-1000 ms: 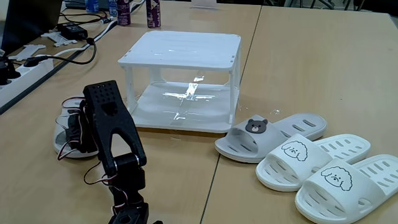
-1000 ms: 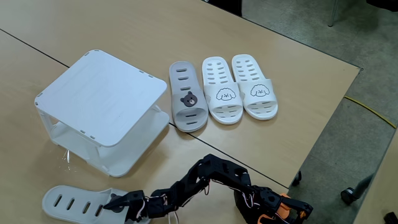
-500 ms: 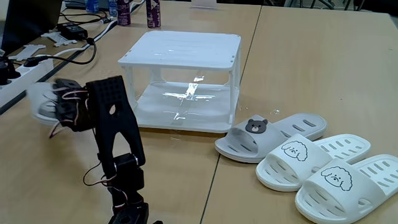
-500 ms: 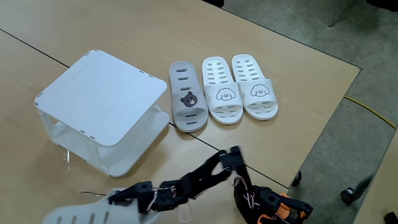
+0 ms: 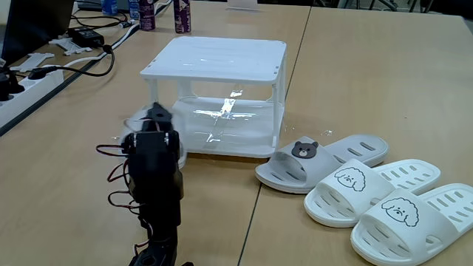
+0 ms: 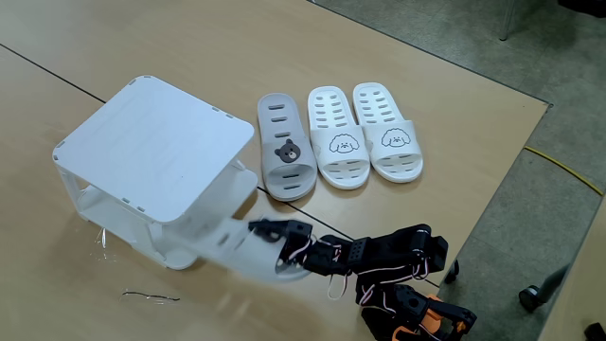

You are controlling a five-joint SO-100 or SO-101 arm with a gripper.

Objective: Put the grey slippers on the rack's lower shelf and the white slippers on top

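One grey slipper (image 6: 237, 254) is being carried by the arm, its image smeared by motion, at the open front of the rack (image 6: 156, 166); in a fixed view it is appearing as a pale blur (image 5: 140, 122) just left of the rack's front corner post. The fingers (image 6: 270, 230) are clamped on this grey slipper (their tips are partly blurred, so the exact grip point cannot be told). The lower shelf (image 5: 222, 129) is lying glossy under the solid top, reflecting ceiling light. The second grey slipper (image 6: 284, 147), with its dark bear badge, is resting flat on the worktop (image 6: 454, 114) just right of the rack in a fixed view, and the two white slippers (image 6: 365, 133) with puppy faces are lying side by side next to it, all three parallel. In a fixed view the same three are sitting at lower right: the grey one (image 5: 321, 159) nearest the rack (image 5: 218, 96), the white pair (image 5: 392, 199) beyond it. The black arm (image 5: 155, 185) is standing in the foreground, with loose wires hanging from it. A power strip (image 5: 33, 81), cables and bottles (image 5: 181, 15) are lying at the far left edge of the worktop (image 5: 369, 66).
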